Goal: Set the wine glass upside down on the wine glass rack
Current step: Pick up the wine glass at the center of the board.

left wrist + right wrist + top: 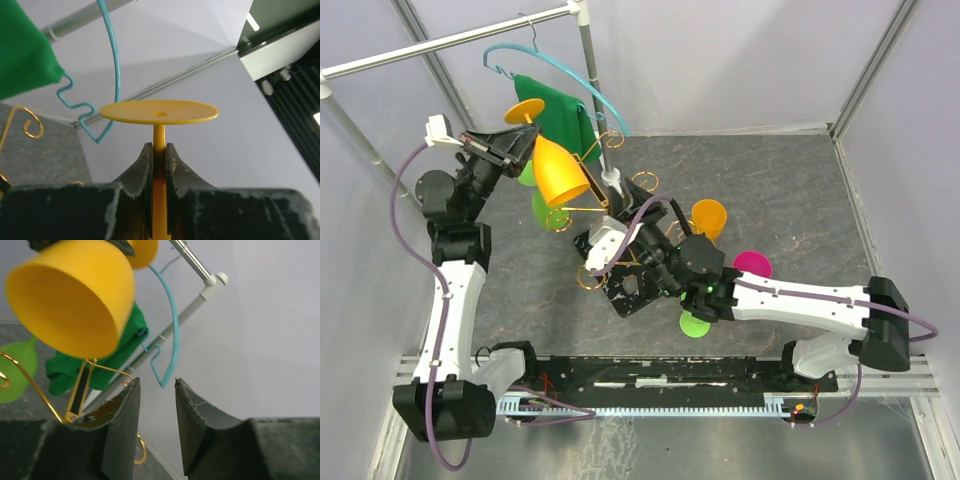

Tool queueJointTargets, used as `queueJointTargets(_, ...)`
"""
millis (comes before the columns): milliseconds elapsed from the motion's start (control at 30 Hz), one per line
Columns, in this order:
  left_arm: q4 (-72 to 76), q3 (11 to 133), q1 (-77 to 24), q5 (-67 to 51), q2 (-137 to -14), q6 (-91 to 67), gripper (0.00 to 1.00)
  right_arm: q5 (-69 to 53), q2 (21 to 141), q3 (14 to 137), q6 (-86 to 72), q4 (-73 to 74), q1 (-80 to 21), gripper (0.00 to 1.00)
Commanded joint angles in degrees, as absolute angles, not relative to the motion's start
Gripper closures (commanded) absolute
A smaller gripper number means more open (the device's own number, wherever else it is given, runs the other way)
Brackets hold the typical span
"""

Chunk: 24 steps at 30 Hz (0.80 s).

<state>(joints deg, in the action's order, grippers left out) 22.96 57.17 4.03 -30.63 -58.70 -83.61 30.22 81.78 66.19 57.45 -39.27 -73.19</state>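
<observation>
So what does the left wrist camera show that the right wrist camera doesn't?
Only the left wrist view: the wine glass from its foot end, stem clamped in the left gripper. Only the right wrist view: that glass's yellow bowl, a green glass, and the right gripper open, holding nothing. Both: the blue hanger, the green cloth and gold curls of the wine glass rack.

We see the wine glass (558, 168) in the air just left of the rack (628, 292), its stem between the left gripper's (159, 160) fingers. Behind the rack stands a clothes rail (450, 40) with a hanger (552, 64) and cloth (560, 115) hanging from it. The right gripper (156, 385) sits over the rack's base. Three glasses (710, 218) stand on the table (780, 180) to the right of the rack.
</observation>
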Motion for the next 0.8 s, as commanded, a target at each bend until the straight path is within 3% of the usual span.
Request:
queueJointTargets(0, 14.96, 62.67, 5.33, -31.69, -55.6, -62.9, 0.97, 38.29, 75.85, 64.5, 55.56, -36.82, -73.09, 0.53)
queueJointTargets(133, 7.86, 63.45, 5.45, -29.23, -52.22, -48.68, 0.97, 42.68, 73.01, 62.56, 54.78, -33.89, -73.07, 0.41)
queueJointTargets(367, -11.71, 67.49, 5.47, -23.14, -44.17, -25.64, 0.97, 47.29, 69.51, 59.7, 54.43, -32.32, -72.94, 0.31)
queueJointTargets(533, -19.32, 67.93, 5.46, -22.58, -40.0, -18.54, 0.97, 50.09, 68.79, 59.77, 54.12, -30.65, -72.71, 0.27)
queueJointTargets(767, -17.91, 57.86, 5.53, -26.59, -31.01, -14.92, 0.97, 52.87, 66.31, 60.14, 48.4, -24.47, -72.67, 0.19)
